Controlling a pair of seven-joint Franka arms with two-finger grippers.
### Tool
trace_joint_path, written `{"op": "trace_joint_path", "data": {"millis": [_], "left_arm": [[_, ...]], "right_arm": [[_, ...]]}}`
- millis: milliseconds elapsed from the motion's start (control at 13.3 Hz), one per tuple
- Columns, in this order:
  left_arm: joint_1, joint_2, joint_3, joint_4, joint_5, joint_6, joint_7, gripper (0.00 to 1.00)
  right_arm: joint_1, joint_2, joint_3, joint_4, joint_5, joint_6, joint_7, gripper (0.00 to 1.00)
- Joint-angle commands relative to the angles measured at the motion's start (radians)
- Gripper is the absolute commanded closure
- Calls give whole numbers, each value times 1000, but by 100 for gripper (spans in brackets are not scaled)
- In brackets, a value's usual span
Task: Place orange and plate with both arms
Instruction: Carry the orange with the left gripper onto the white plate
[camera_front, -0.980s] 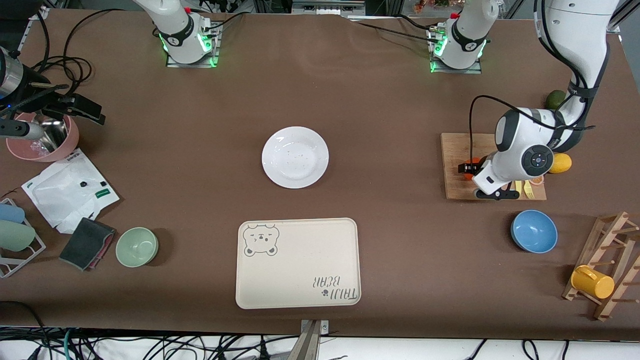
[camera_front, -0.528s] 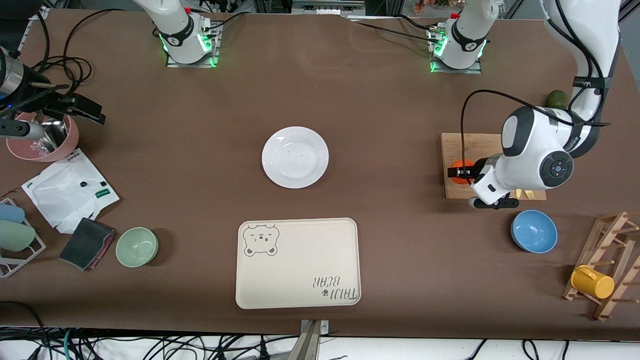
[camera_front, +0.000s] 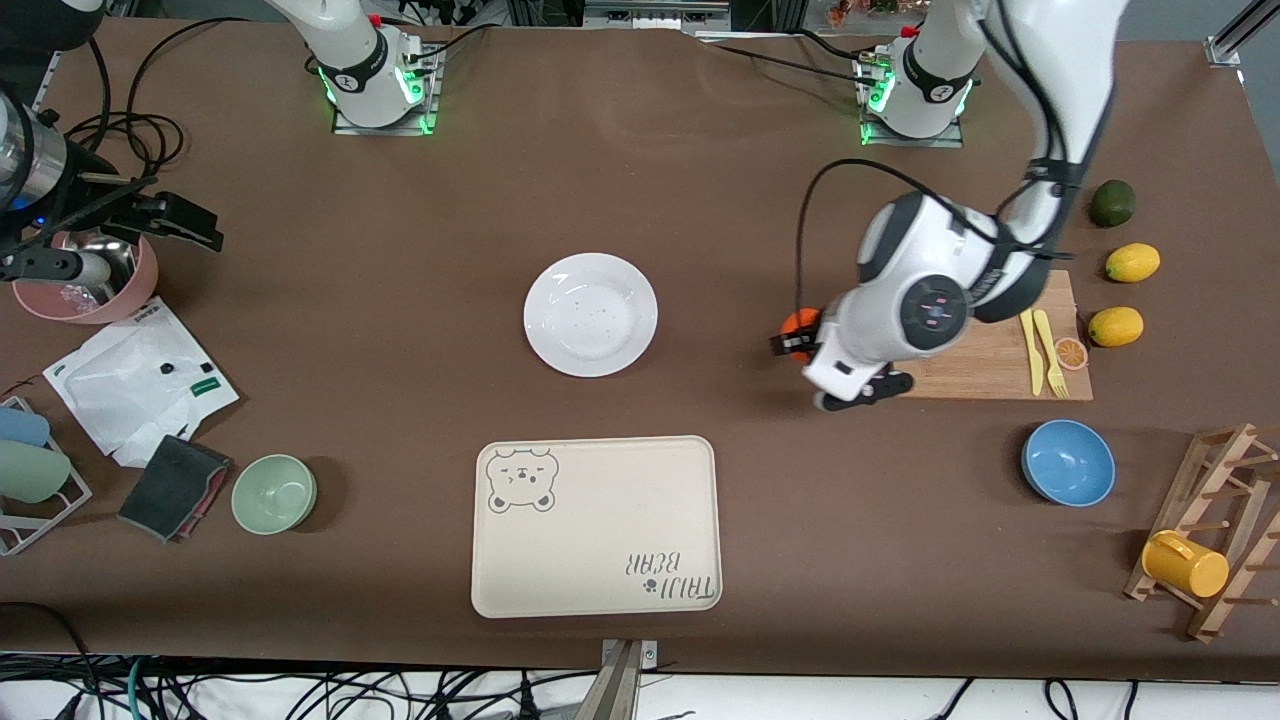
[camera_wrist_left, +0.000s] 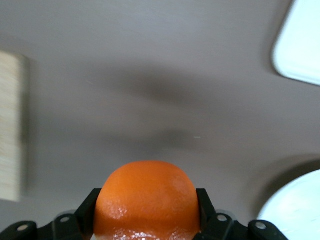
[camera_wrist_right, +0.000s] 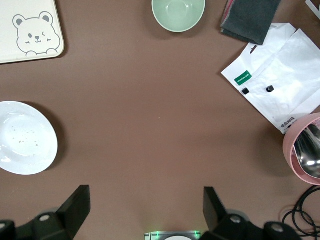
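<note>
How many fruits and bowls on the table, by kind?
Orange, held by the left gripper: 1
Lemons: 2
Avocado: 1
Orange slice: 1
Bowls, green, blue, pink: 3
Total: 8

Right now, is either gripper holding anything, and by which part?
The left gripper holds the orange by its two sides, over bare table. The right gripper is open and holds nothing.

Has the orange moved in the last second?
Yes. Held in the left tool, the orange has left the cutting board and now hangs over bare table, closer to the plate.
</note>
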Motion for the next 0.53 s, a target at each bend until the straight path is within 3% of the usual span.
{"op": "trace_joint_path", "data": {"millis": [0,226,452], "left_arm": [[-132,116,16,152,-17,-13,-249,82],[-290,189,26,217,-7,109,-601,83],[-388,249,26,218,-7,292,-784,87]], "right_arm": [[4,3,-2,3,4,-1,-7,0],[4,21,-2,1,4,-10,-17,0],[2,27,-2,-2,6,-13,-35,0]]}}
